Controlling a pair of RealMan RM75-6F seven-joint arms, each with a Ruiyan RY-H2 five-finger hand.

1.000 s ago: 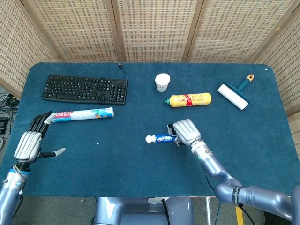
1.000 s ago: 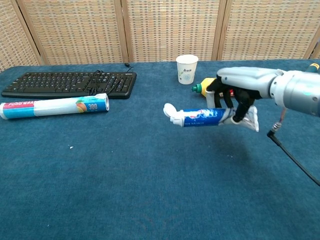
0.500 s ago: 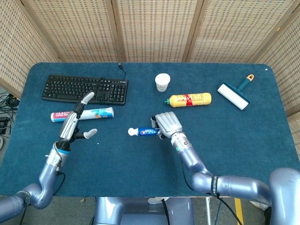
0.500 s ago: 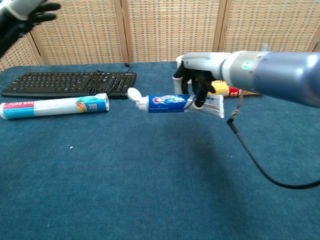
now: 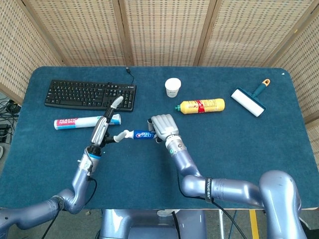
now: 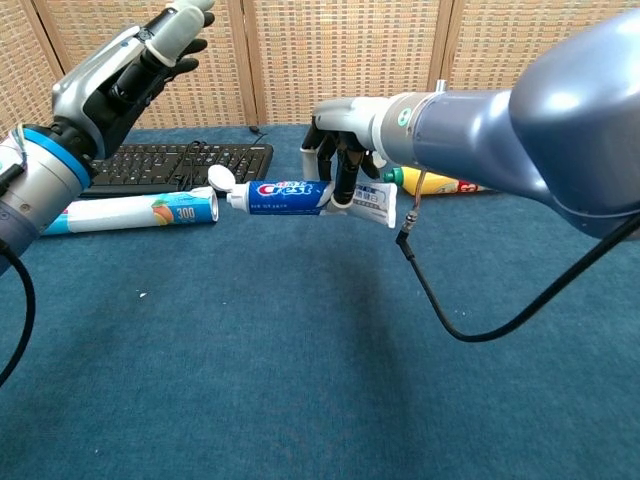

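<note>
Holding a toothpaste tube (image 5: 142, 135) level above the tabletop (image 5: 249, 149), the right robot hand (image 5: 163, 127) is closed around its crimped end, with the white cap pointed at the left robot hand (image 5: 102, 128), whose fingers are spread and hold nothing. Closing the tube's open flip cap appears to be in progress; next, the left thumb would need to push the cap shut while the tube is held. Beyond the left robot hand lie a food wrap roll (image 5: 87, 121) and a keyboard (image 5: 90, 94).
</note>
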